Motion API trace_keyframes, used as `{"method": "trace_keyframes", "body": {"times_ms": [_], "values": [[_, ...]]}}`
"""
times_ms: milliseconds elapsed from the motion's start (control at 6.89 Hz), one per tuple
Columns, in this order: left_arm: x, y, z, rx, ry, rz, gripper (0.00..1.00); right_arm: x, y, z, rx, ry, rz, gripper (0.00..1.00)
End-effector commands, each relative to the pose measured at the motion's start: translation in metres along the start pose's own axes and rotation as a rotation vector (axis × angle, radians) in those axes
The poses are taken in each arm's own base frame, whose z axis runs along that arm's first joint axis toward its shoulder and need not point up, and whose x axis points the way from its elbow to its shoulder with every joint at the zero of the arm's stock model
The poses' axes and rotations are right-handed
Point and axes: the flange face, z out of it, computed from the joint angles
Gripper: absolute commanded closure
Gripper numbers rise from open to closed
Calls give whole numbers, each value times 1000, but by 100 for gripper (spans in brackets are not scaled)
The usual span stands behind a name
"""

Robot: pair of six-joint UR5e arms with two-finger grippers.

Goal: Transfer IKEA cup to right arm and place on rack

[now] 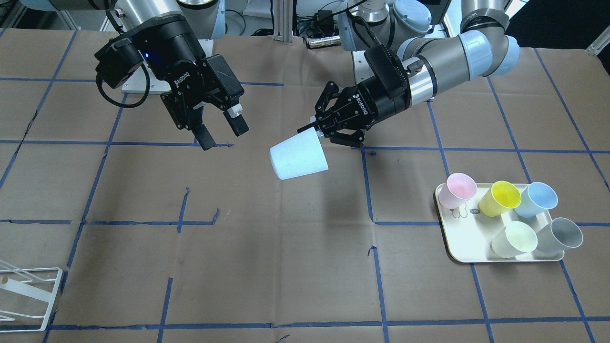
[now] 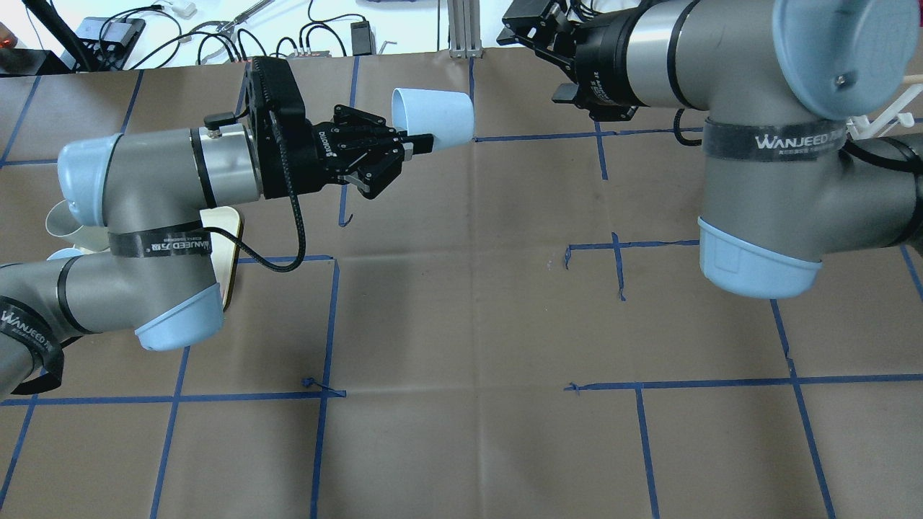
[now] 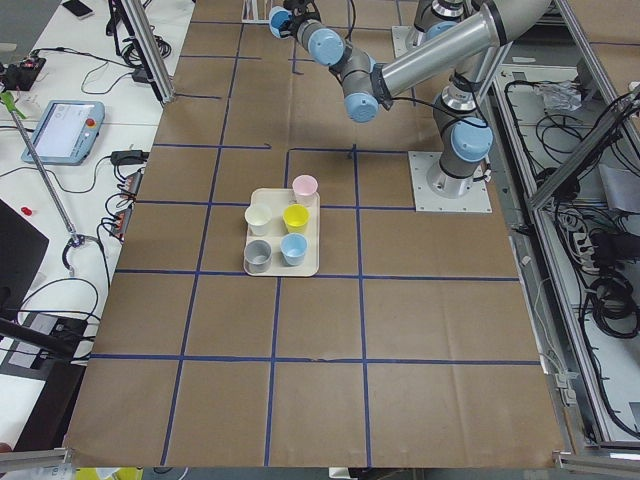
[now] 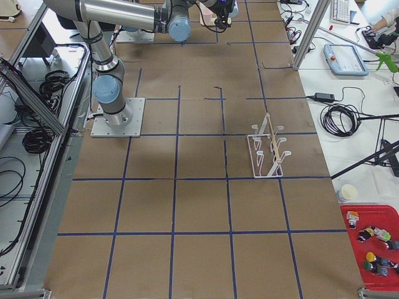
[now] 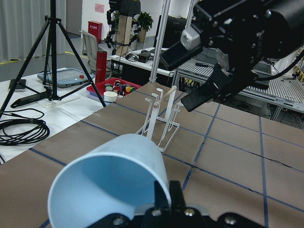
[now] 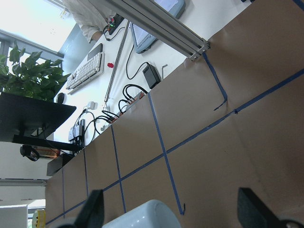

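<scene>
A pale blue cup (image 1: 298,157) hangs on its side in the air over mid-table. My left gripper (image 1: 317,131) is shut on the cup's rim, and the cup's base points away from it. The cup also shows in the overhead view (image 2: 433,119) and the left wrist view (image 5: 109,183). My right gripper (image 1: 224,136) is open and empty, its two flat fingers apart, a short way from the cup's base. The cup's base shows low between them in the right wrist view (image 6: 142,216). The white wire rack (image 1: 28,297) stands at the table's far edge on my right side, also in the exterior right view (image 4: 268,149).
A cream tray (image 1: 457,238) on my left side holds several upright cups, among them pink (image 1: 458,189), yellow (image 1: 500,197) and grey (image 1: 560,236). Blue tape lines grid the brown table. Cables and monitors lie beyond the far edge.
</scene>
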Motion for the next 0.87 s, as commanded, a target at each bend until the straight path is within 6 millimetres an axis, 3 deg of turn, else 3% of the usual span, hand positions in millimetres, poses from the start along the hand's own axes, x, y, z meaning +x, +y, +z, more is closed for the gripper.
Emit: {"method": "trace_keyframes", "body": {"times_ms": [0,145,290,725], "values": [[-1,10,5,23,9,27,100,5,5,1,28,-49,95,1],[3,8,5,53,21,48,100,17,13,6,29,-52,93,1],[4,8,5,60,24,44,100,42,32,8,53,-85,118,2],[2,11,7,63,27,32,100,80,66,7,93,-189,358,1]]}}
